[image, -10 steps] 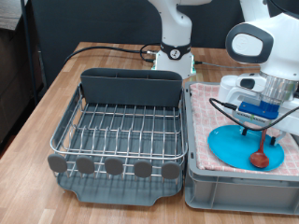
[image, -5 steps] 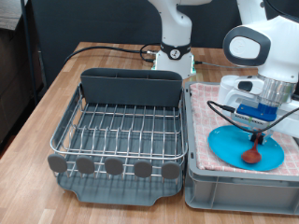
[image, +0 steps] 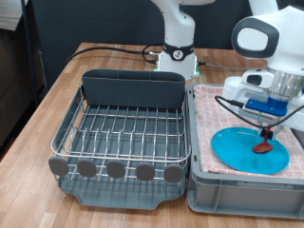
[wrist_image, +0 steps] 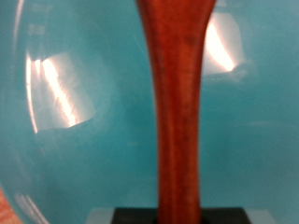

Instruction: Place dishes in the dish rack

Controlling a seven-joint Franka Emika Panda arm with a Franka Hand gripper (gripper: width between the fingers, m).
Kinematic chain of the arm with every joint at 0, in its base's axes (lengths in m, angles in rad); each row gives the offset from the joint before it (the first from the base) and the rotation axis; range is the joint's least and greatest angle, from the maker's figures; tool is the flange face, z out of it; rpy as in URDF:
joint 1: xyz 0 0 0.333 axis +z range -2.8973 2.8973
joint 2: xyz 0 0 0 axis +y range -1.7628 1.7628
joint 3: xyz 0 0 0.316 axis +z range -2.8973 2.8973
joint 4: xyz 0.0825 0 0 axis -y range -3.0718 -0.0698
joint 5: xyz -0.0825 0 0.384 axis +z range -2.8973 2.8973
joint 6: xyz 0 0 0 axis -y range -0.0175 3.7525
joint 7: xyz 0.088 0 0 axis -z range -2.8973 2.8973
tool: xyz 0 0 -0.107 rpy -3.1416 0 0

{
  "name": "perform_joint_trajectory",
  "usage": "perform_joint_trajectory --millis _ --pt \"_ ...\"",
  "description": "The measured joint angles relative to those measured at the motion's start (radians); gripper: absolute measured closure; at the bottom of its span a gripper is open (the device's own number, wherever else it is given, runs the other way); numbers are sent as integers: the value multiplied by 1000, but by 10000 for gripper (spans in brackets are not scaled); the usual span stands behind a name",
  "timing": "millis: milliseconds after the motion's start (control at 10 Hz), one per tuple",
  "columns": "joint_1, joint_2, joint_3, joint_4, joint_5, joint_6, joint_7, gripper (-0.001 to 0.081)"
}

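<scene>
My gripper [image: 270, 118] is shut on the handle of the reddish-brown wooden spoon [image: 264, 144] and holds it upright, bowl end down, just above the round bright-blue plate [image: 237, 150]. The plate lies flat in the grey bin at the exterior view's right. In the wrist view the spoon handle [wrist_image: 177, 103] runs down the middle with the blue plate [wrist_image: 75, 140] behind it. The dish rack [image: 122, 133], a silver wire grid in a dark grey tray, stands at the exterior view's left with nothing in it. The white mug is out of view.
The grey bin [image: 237, 192] lined with pink checkered cloth sits right beside the rack. The rack's tall grey caddy [image: 133, 90] is at its far end. The robot base [image: 177, 57] and black cables stand behind on the wooden table.
My gripper has risen and shifted slightly to the exterior view's right, lifting the spoon's bowl off the blue plate.
</scene>
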Motion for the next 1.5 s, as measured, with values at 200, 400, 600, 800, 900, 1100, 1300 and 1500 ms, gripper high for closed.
perform_joint_trajectory --millis 200,400,600,800,900,1100,1300,1500 --pt "-25 -69 27 -11 132 -34 -68 726" --pt "-36 -142 27 -43 226 -65 -74 731" --pt "-36 -217 24 -71 311 -155 -21 731" --pt "-36 -252 24 -95 341 -175 -10 731" --pt "-36 -252 18 -100 343 -173 14 731" --pt "-37 -294 -7 -151 354 -180 119 731" --pt "-37 -361 -27 -214 420 -189 189 731" --pt "-37 -431 -49 -270 528 -224 198 731"
